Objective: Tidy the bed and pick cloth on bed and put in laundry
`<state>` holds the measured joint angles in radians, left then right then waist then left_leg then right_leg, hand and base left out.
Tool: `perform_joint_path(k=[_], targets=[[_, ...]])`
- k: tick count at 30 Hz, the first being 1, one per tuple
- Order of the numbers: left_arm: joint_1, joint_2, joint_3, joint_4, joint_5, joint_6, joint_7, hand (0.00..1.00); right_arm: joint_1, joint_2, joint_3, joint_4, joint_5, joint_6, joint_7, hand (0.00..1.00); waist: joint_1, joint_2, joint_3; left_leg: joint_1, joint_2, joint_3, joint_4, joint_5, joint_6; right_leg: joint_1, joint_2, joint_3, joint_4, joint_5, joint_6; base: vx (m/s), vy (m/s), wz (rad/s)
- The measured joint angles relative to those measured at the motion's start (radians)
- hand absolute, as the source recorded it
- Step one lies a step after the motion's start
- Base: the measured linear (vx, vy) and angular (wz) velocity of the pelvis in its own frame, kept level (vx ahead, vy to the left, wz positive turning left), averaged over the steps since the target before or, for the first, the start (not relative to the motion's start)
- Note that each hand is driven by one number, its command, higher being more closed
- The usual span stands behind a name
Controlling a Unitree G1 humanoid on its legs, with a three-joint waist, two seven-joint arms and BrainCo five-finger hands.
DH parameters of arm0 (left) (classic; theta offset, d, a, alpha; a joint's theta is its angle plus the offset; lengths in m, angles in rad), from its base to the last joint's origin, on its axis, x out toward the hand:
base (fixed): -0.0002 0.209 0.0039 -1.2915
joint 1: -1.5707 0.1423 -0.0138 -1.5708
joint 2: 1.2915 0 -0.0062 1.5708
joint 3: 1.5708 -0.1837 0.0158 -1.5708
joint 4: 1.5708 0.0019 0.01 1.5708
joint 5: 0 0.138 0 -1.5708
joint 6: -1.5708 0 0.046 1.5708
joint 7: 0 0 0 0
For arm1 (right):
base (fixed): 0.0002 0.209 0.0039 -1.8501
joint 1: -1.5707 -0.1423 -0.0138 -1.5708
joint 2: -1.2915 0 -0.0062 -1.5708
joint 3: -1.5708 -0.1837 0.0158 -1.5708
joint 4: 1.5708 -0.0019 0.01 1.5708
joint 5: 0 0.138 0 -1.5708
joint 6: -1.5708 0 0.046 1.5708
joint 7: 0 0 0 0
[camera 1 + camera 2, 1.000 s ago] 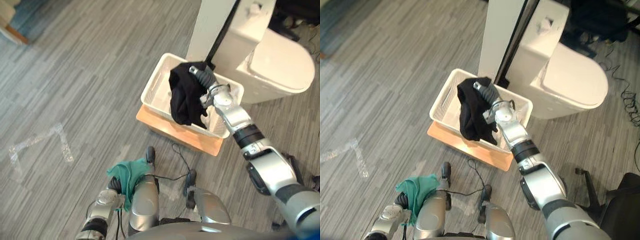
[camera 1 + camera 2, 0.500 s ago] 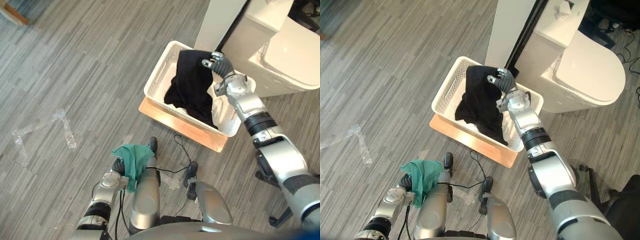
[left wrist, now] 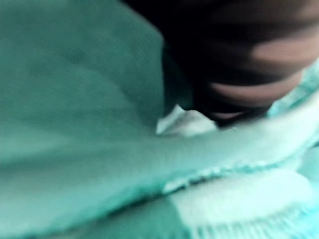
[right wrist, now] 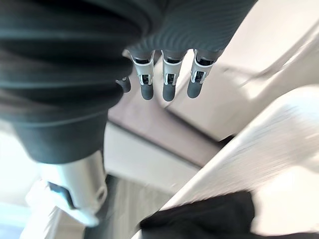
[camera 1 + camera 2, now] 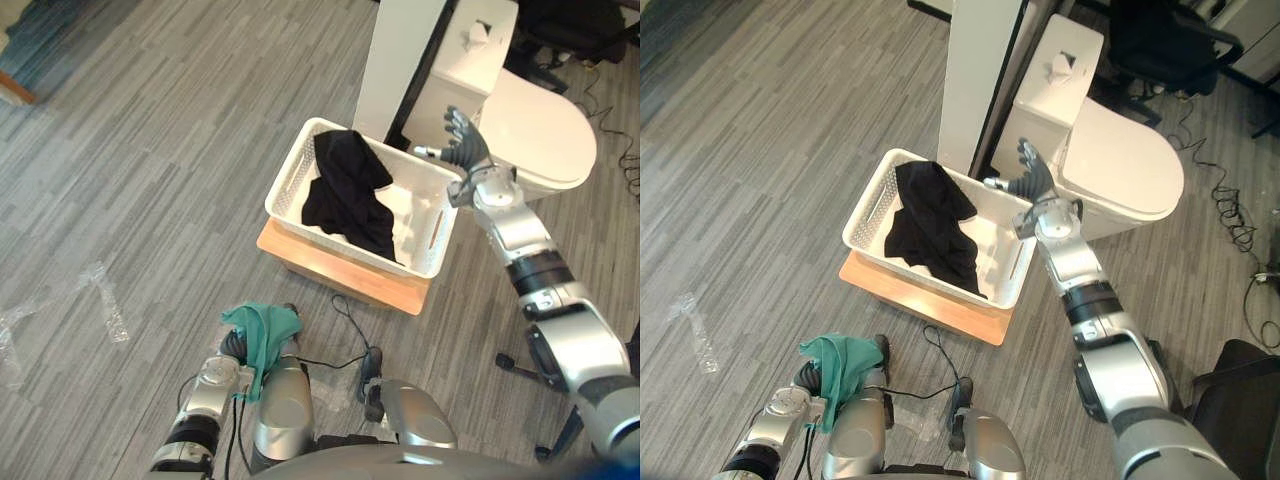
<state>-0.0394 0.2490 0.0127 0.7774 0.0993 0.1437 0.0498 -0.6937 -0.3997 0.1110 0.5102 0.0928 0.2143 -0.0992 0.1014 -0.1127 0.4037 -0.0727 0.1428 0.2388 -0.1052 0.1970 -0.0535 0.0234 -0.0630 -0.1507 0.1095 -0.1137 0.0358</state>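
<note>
A black cloth (image 5: pixel 347 195) lies crumpled inside the white laundry basket (image 5: pixel 289 182), draped over its far rim. My right hand (image 5: pixel 463 143) hovers past the basket's right end with fingers (image 4: pixel 169 83) spread straight and nothing in it; the black cloth (image 4: pixel 199 219) shows below it. Low at the left, my left hand (image 5: pixel 232 349) is curled around a teal cloth (image 5: pixel 262 330), which fills the left wrist view (image 3: pixel 89 124).
The basket stands on a low wooden cabinet (image 5: pixel 340 277) on grey plank flooring. A white toilet (image 5: pixel 530 120) and a white panel (image 5: pixel 395 60) stand right behind it. A black office chair (image 5: pixel 1170 45) is at the far right. Tape marks (image 5: pixel 105 300) lie on the floor.
My right hand has let go of the black cloth, which dropped into the basket, and has moved to the right with fingers spread. The camera view has shifted.
</note>
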Motion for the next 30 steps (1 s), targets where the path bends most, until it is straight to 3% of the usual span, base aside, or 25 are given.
perform_joint_path(k=[4, 7, 9, 13, 14, 20, 25, 30], targets=[[0.043, -0.005, -0.004, 0.005, -0.012, 0.008, 0.002, 1.00, 0.213, 0.003, -0.125, -0.012, 0.002, 0.043, -0.039, 0.00, -0.030, -0.012, -0.040, 0.039, -0.016, 0.010, 0.000, -0.006, -0.007, 0.039, -0.010, 0.005, -0.009, -0.002, 0.005, 0.06, 0.024, -0.02], [0.082, -0.012, -0.003, 0.040, -0.049, 0.007, 0.014, 1.00, 0.381, 0.040, -0.230, 0.010, 0.020, 0.039, -0.071, 0.00, -0.046, -0.009, -0.079, 0.066, -0.015, 0.027, -0.001, -0.012, -0.011, 0.059, -0.010, 0.027, -0.018, -0.004, 0.008, 0.00, 0.003, -0.16], [0.112, -0.024, -0.002, 0.054, -0.053, 0.007, 0.029, 1.00, 0.475, 0.063, -0.284, 0.063, 0.044, 0.022, -0.084, 0.00, -0.063, -0.002, -0.109, 0.077, -0.016, 0.029, -0.001, -0.017, -0.012, 0.071, -0.010, 0.027, -0.024, -0.009, 0.015, -0.01, -0.002, -0.02], [0.146, -0.038, 0.012, 0.087, -0.088, 0.004, 0.044, 1.00, 0.644, 0.127, -0.362, 0.184, 0.091, -0.063, -0.071, 0.00, -0.089, 0.013, -0.140, 0.106, -0.016, 0.031, -0.001, -0.032, -0.015, 0.093, -0.010, 0.027, -0.032, -0.023, 0.030, -0.04, -0.001, 0.00], [0.150, -0.047, 0.029, 0.100, -0.088, 0.002, 0.043, 1.00, 0.696, 0.156, -0.383, 0.229, 0.096, -0.102, -0.056, 0.00, -0.092, 0.019, -0.149, 0.107, -0.017, 0.030, -0.001, -0.036, -0.009, 0.097, -0.011, 0.028, -0.036, -0.024, 0.032, 0.00, 0.000, 0.00], [0.192, -0.066, 0.069, 0.127, -0.151, -0.001, 0.050, 1.00, 0.794, 0.257, -0.427, 0.391, 0.102, -0.206, 0.010, 0.00, -0.094, 0.026, -0.159, 0.147, -0.043, 0.024, -0.001, -0.051, 0.003, 0.147, -0.036, 0.027, -0.044, -0.032, 0.060, 0.02, 0.027, 0.07], [0.218, -0.115, 0.164, 0.161, -0.300, 0.004, 0.110, 1.00, 0.835, 0.318, -0.534, 0.482, 0.107, -0.233, 0.054, 0.00, -0.095, 0.051, -0.164, 0.158, -0.090, 0.012, -0.001, -0.066, 0.018, 0.170, -0.075, 0.005, -0.048, -0.043, 0.084, 0.06, 0.056, 0.12], [0.222, -0.180, 0.274, 0.153, -0.428, -0.065, 0.219, 1.00, 0.850, 0.346, -0.645, 0.501, 0.041, -0.248, 0.141, 0.00, -0.091, 0.079, -0.154, 0.102, -0.136, 0.002, -0.001, -0.085, 0.046, 0.152, -0.119, -0.049, -0.046, -0.071, 0.100, 0.06, 0.075, 0.36]])
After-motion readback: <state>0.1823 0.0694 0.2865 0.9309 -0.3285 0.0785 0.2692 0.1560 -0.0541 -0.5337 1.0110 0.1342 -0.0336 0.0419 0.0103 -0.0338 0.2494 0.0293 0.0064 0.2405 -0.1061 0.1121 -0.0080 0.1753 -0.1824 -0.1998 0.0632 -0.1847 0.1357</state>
